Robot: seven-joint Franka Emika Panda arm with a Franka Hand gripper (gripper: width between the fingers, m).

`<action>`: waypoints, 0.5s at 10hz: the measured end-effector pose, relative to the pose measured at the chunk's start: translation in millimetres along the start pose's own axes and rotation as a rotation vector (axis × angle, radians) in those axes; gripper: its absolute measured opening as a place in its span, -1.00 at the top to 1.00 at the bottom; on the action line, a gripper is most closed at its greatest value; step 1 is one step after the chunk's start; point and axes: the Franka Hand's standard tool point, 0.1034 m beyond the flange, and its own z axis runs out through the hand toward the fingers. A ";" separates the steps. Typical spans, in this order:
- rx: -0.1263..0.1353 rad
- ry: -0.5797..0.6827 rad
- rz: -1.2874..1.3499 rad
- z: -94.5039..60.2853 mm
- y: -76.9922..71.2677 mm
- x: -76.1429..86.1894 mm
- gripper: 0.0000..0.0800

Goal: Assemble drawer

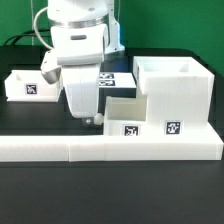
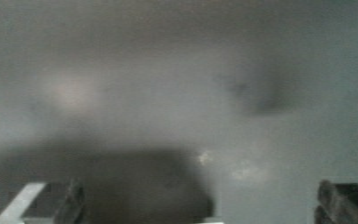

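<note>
Evidently little is done yet: the housing [image 1: 172, 95] stands at the exterior view's right, one tray [image 1: 125, 116] just beside it and the other tray [image 1: 30, 85] well apart at the left, only the near one seemingly slid partly in, while the jaws hang spread and empty between the trays.

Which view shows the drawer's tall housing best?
The exterior view: the housing stands sharp on that view's right, its open top and one tag visible. The wrist view is a grey blur showing only the fingers of the gripper; no housing can be made out.
</note>
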 end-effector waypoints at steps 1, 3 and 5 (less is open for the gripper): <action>0.000 -0.002 0.018 0.1 0.0 0.7 -0.62; 0.000 -0.005 0.016 0.1 -0.1 -0.2 -0.62; 0.000 -0.005 0.017 0.1 -0.1 -0.4 -0.62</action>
